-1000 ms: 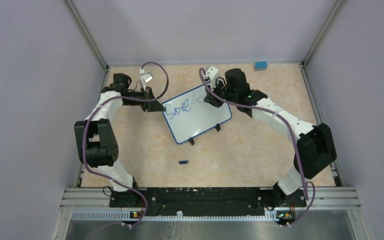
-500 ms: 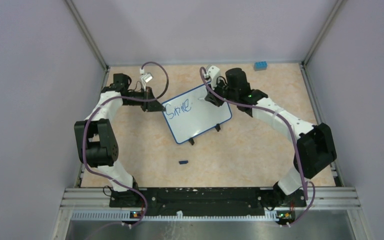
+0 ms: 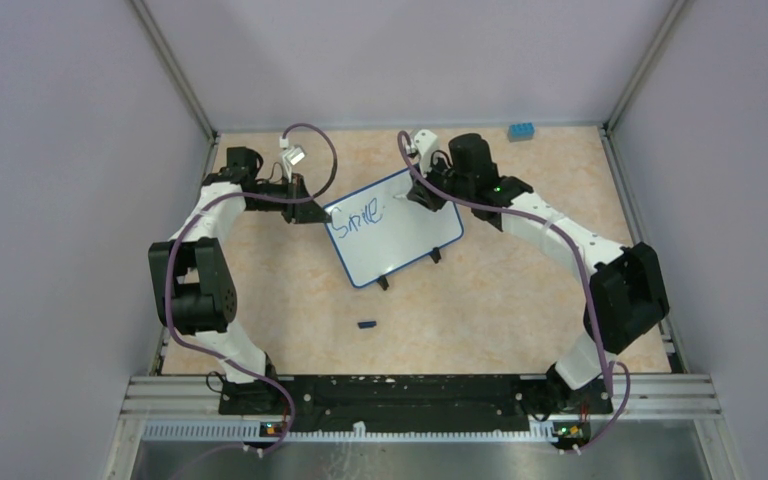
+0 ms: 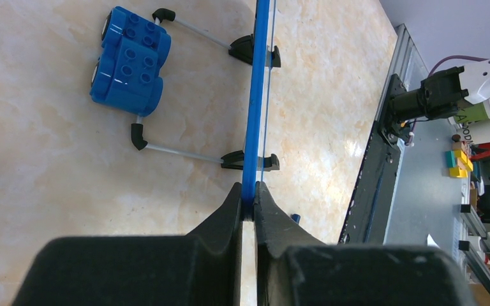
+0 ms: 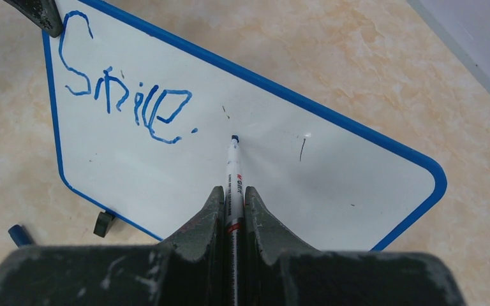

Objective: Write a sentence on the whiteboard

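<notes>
The whiteboard [image 3: 400, 245] stands tilted at mid-table on black feet, and shows face-on in the right wrist view [image 5: 166, 178]. Of the sentence, only the blue word "Smile" [image 5: 127, 105] and a dot after it are written, at the upper left; it also shows in the top view [image 3: 356, 217]. My left gripper [image 3: 312, 211] is shut on the board's blue left edge [image 4: 255, 95], which is seen edge-on between its jaws [image 4: 249, 194]. My right gripper [image 5: 232, 197] is shut on a white marker [image 5: 233, 172]. The marker's blue tip is at the board surface, right of "Smile".
A blue toy brick [image 3: 521, 131] lies at the far right corner, and a blue part of the board's stand is seen behind the board in the left wrist view [image 4: 131, 60]. A small blue marker cap [image 3: 366, 324] lies on the table in front of the board. Enclosure walls stand left, right and behind.
My right arm has shifted slightly at the board's upper right part. The writing looks the same. The left arm has not moved.
</notes>
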